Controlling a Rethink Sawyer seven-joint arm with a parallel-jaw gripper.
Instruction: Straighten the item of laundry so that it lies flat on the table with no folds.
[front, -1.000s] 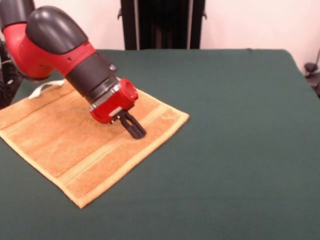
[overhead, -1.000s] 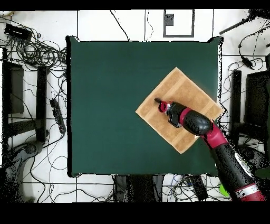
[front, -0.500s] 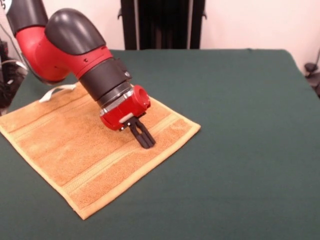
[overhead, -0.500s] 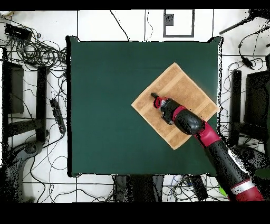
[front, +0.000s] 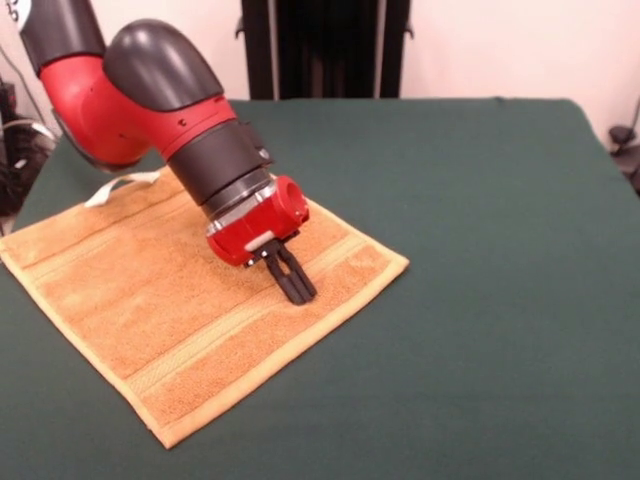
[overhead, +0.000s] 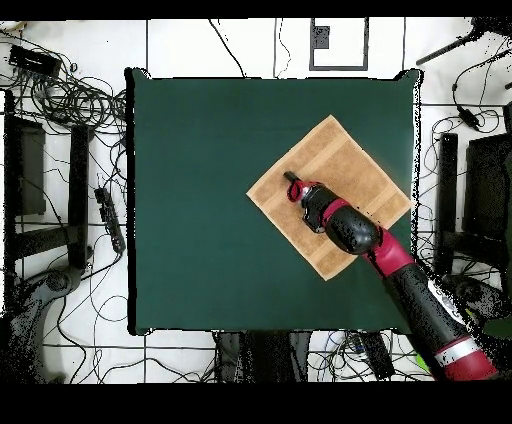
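Observation:
The item of laundry (front: 140, 290), an orange-tan towel with stripe bands, lies spread flat as a diamond on the left of the green table (front: 480, 250). Its white tag loop (front: 115, 186) sticks out at the far corner. My gripper (front: 302, 292) is tilted, and its black fingers are shut together with the tips pressed onto the towel near its right corner. Overhead, the towel (overhead: 350, 160) sits on the right half of the table (overhead: 200, 180). There the gripper (overhead: 291, 180) touches it close to its left corner, and the arm covers part of the lower side.
Dark stands (front: 325, 45) rise behind the far table edge. Cables (overhead: 60, 95) and equipment lie on the floor around the table. The towel's right corner (overhead: 410, 200) lies close to the table's right edge.
The gripper has slid rightward in the front view, and the towel has moved with it. Overhead, both have shifted left, away from the table's right edge.

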